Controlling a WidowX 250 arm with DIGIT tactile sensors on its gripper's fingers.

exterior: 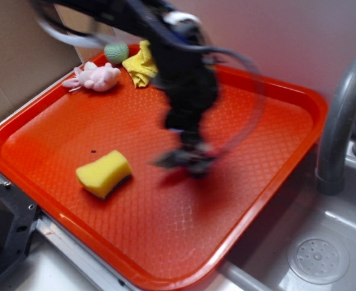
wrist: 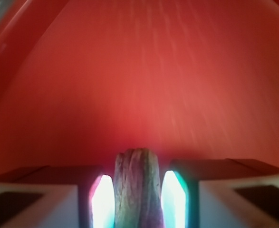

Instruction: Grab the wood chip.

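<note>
The wood chip (wrist: pixel 137 183) is a grey-brown streaky sliver standing sharp between my two fingers in the wrist view, with the bright fingertips against it on either side. The tray behind it is streaked by motion while the chip stays sharp. My gripper (wrist: pixel 138 199) is shut on the chip. In the exterior view my gripper (exterior: pixel 187 160) is blurred, low over the middle of the orange tray (exterior: pixel 135 224), with a shadow just under it. The chip itself is too blurred to make out there.
A yellow sponge (exterior: pixel 104 173) lies on the tray left of the gripper. A pink toy (exterior: pixel 96 77), a green ball (exterior: pixel 116 52) and a yellow cloth (exterior: pixel 141 63) sit at the tray's far corner. A grey faucet (exterior: pixel 341 121) and sink drain (exterior: pixel 318 259) are on the right.
</note>
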